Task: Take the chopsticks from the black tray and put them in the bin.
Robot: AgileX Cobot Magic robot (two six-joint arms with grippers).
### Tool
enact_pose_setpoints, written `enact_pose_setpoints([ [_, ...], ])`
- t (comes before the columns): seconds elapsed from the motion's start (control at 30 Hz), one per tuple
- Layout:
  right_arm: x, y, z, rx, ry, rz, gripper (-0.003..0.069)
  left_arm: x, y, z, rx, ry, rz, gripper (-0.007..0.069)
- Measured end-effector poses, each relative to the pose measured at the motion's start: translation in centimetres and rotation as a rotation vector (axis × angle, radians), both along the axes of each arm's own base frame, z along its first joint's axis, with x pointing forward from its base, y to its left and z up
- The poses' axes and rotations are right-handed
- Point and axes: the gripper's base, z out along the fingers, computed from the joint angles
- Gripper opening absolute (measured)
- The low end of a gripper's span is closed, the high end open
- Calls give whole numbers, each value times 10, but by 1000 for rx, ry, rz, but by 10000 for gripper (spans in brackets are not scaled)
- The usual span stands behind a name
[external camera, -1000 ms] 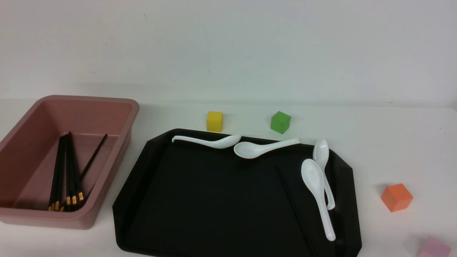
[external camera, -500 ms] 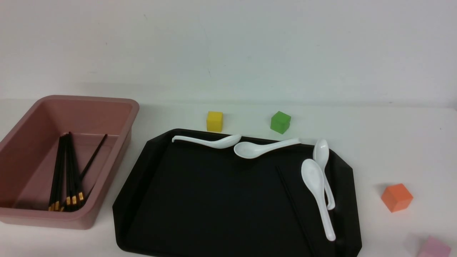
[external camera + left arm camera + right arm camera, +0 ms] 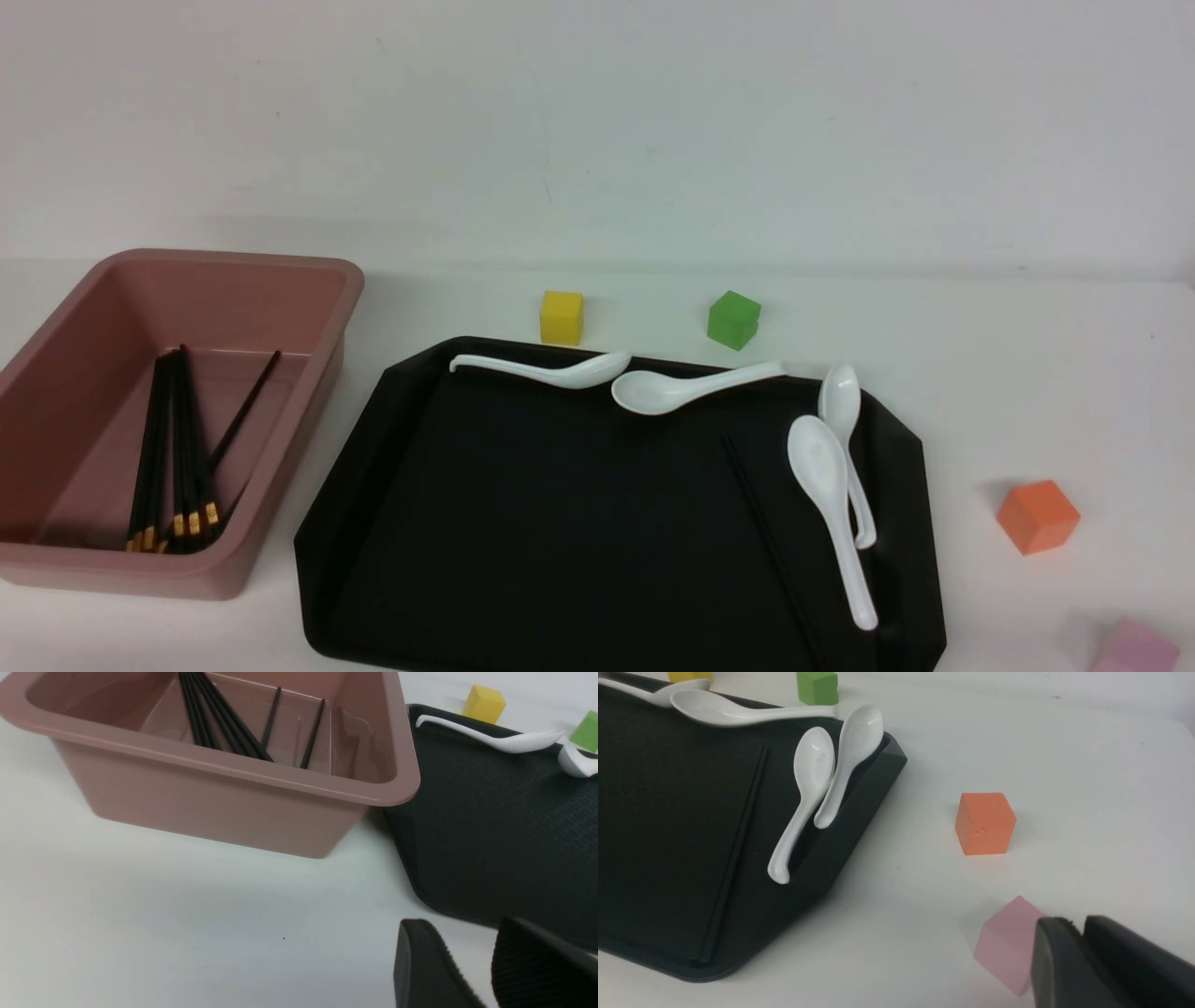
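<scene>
One chopstick [image 3: 767, 546] left on black tray [image 3: 523, 523], rest bundled in pink bin [image 3: 308, 280].
Stray stick at tray's 4 o'clock beside white spoons [image 3: 826, 485]; left gripper [image 3: 486, 970] slightly open, empty; right gripper [image 3: 1080, 966] nearly closed, empty.

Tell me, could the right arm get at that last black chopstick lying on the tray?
Probably yes. The chopstick lies flat and uncovered on the black tray, just beside the white spoons, which do not cross it. The right gripper hangs nearby past the tray's edge, only the pink cube beside it.
</scene>
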Motion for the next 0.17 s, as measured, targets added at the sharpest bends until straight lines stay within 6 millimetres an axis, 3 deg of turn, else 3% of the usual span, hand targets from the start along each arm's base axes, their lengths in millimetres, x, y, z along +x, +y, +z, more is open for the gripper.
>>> enact_pose_setpoints([
  [0.17,0,0,0,0,0,0,108,0,0,0,0,0,0,238],
])
